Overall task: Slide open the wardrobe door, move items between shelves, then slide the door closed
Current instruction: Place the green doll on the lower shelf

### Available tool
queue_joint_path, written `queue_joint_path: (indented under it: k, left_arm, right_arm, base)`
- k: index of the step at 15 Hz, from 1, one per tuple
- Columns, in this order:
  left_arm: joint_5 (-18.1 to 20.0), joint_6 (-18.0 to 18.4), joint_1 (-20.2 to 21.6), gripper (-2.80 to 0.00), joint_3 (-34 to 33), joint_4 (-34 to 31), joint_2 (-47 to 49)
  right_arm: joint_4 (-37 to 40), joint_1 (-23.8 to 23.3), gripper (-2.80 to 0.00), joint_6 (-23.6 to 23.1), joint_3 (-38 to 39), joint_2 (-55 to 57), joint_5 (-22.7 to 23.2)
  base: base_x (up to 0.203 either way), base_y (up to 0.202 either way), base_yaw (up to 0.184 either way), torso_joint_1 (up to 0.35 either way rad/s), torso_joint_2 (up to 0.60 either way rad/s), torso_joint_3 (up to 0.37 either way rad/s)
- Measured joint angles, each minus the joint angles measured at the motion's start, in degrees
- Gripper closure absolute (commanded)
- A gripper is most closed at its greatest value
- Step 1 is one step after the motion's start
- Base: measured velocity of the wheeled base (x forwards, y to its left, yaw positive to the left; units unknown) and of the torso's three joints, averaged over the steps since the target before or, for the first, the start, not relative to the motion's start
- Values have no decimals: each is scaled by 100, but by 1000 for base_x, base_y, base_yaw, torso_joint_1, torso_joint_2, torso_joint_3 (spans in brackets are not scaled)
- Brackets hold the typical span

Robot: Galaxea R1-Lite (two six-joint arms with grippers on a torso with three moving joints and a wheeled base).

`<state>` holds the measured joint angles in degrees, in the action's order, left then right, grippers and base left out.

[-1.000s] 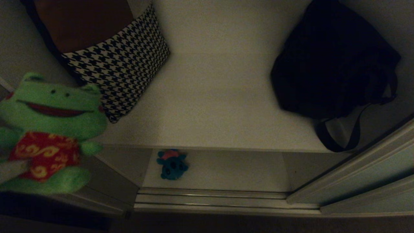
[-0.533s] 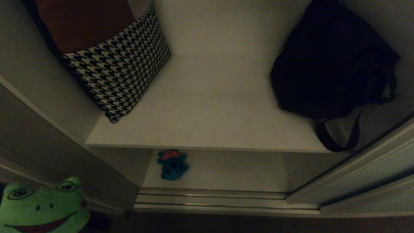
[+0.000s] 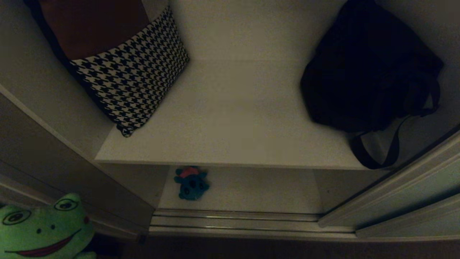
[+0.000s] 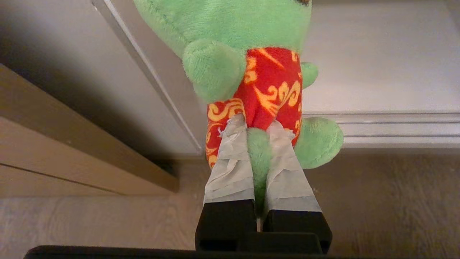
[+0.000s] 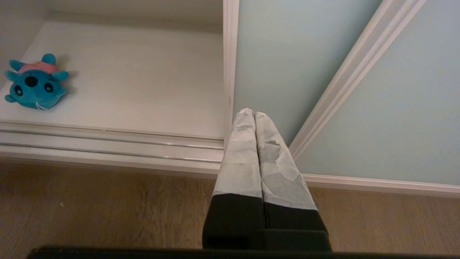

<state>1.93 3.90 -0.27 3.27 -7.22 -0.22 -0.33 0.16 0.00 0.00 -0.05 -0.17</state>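
Because the sliding wardrobe door stands open, my left end effector pinches the green plush toy by its shorts off the shelves, while the teal plush toy lies near the lower shelf's front-left corner and my right end effector is closed, empty.

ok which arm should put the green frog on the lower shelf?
Left. The left gripper is shut on the green frog, outside the open wardrobe. The right gripper is shut and empty by the sliding door.
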Motion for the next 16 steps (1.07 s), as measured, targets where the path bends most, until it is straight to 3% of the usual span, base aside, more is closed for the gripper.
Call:
queue_joint_path:
  k: [4, 16]
  left_arm:
    - [-35, -53, 0, 0, -27, 0, -11]
    - [-61, -79, 0, 0, -29, 6, -9]
  right_arm:
    - [0, 0, 0, 0, 0, 0, -1]
    - [0, 0, 0, 0, 0, 0, -1]
  base:
    - [-18, 0, 0, 2, 1, 1]
    - [-193, 0, 0, 2, 2, 4]
